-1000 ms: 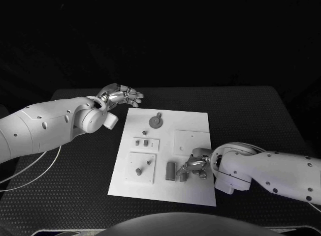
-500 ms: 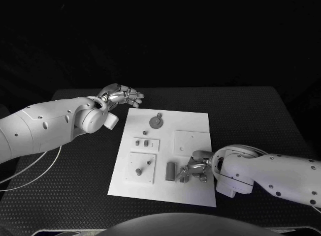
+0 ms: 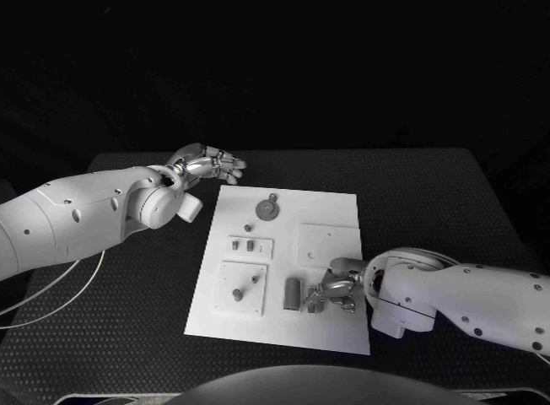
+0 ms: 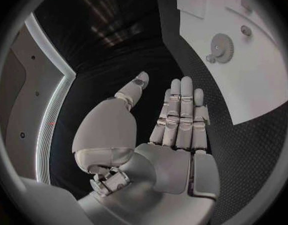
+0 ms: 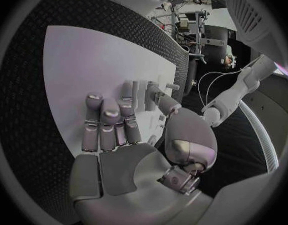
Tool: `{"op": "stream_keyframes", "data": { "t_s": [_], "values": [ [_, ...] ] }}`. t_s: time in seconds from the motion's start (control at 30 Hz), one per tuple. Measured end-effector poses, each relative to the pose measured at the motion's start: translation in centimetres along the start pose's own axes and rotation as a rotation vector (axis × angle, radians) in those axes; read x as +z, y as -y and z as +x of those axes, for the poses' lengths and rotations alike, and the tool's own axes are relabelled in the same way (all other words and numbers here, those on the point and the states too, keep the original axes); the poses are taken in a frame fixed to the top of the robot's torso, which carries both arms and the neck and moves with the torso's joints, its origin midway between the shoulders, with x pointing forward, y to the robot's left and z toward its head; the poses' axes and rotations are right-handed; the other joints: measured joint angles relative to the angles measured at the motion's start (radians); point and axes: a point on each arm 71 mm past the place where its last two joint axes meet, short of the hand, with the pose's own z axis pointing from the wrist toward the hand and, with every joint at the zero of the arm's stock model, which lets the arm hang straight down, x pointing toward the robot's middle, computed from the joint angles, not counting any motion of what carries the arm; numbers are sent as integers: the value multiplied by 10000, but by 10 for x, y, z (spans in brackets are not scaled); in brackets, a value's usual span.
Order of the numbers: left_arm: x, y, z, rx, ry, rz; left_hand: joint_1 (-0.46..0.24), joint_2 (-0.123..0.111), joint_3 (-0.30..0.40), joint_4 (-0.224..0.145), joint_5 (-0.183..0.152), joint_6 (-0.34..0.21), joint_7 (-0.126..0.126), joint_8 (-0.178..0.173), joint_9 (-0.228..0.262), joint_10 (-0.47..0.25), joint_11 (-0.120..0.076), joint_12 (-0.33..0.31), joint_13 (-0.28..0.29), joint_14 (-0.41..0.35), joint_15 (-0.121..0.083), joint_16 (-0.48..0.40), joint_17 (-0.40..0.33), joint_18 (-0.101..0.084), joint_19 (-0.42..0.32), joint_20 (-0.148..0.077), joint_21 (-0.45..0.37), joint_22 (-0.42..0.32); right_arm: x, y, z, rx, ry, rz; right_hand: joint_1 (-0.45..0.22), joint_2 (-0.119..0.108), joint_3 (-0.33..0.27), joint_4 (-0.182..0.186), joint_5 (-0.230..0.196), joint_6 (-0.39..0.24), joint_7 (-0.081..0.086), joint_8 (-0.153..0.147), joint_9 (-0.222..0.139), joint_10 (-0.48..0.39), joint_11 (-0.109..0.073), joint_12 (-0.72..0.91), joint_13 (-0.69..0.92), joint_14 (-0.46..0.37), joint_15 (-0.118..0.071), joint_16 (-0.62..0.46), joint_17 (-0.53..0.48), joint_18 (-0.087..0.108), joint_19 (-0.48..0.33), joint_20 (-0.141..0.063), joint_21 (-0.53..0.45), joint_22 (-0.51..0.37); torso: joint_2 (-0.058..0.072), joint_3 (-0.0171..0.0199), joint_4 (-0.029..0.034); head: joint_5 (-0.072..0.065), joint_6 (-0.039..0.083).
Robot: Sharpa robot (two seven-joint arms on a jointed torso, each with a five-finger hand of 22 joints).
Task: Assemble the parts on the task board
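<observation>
The task board (image 3: 327, 211) lies mid-table (image 3: 434, 194). A grey block part (image 3: 292, 294) stands near its front edge, just beside my right hand (image 3: 332, 291), whose fingers reach toward a small part (image 3: 313, 301); whether they grip it, I cannot tell. A gear part (image 3: 268, 207) sits at the far end, near my left hand (image 3: 208, 163), fingers apart, holding nothing, off the board.

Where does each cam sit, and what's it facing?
Head view: on the robot's head, looking down at the task board; both arms, left hand, right hand.
Left wrist view: behind the left hand, facing the black table and the board's gear.
Right wrist view: behind the right hand, facing the board.
Shared: board, in all three.
</observation>
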Motion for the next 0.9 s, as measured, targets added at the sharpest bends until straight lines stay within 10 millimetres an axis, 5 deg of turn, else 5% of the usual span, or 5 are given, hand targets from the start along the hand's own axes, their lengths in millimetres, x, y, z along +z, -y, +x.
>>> {"op": "stream_keyframes", "data": {
  "t_s": [0.13, 0.37, 0.5, 0.6, 0.9],
  "values": [
    [0, 0, 0, 0, 1, -1, 0, 0, 0, 0, 0, 0, 0, 0, 0, 0, 0, 0, 0, 0, 0, 0, 1, 1, 0, 0, 0, -1, -2, 6, -5, 104, 123, -147, 0, 0, 46, 40, 0, 3, -3, -1, -2, 1, -1, 0, 0, -1, -2, 0, -1, 10, -2, 2, -1, -9, 1, 0, 0, 11, 24],
    [0, 0, 0, 1, 2, -2, 0, 0, 0, 0, 0, 0, 0, 0, 1, 0, 0, 0, 1, 0, 0, 0, 8, 1, 0, 0, 0, -1, -11, 18, -32, 502, 754, -804, 515, -515, 217, -35, 0, -185, -139, -81, -44, 42, 40, -60, 0, -1, -1, -58, -1, 9, 22, -21, -6, -38, -2, 2, -5, 4, 140],
    [1, 0, 1, 3, -4, 5, 0, 0, 0, 0, 0, 0, 0, 0, 1, 0, 0, 0, 1, 0, 0, 0, 16, 0, 0, 0, 0, -1, -16, 21, -57, 732, 1258, -1288, 541, -541, -57, -165, 0, -446, 13, -93, -44, -10, 158, -60, 20, -6, 67, -116, 6, 8, 22, -22, -6, -38, -6, 4, -7, -42, 273],
    [2, 1, 2, -15, -4, 13, 0, 0, 0, 0, 0, 0, 0, 0, -6, 0, 0, 0, -2, 0, 0, 0, 17, 1, 0, 0, 0, -2, -19, 26, -80, 1038, 1712, -1674, 620, -462, -193, -247, 42, -492, 58, -93, -31, -20, 169, -60, 31, -34, 100, -118, 20, 5, -20, 20, -6, -39, -11, 11, -10, -98, 453],
    [12, 1, 0, -219, 251, 14, 91, 103, 0, 0, 0, -21, -22, 33, -26, -292, 39, -127, -108, -155, 155, -352, 22, 1, 37, 37, -78, -2, -8, 41, -160, 2903, 3374, -2990, 1106, 455, -996, -801, 796, -1021, 376, -93, 19, -715, 348, -739, -268, -805, 326, -857, -238, -1, -983, 426, -509, -112, -67, 5, -34, -352, 1493]
  ]
}}
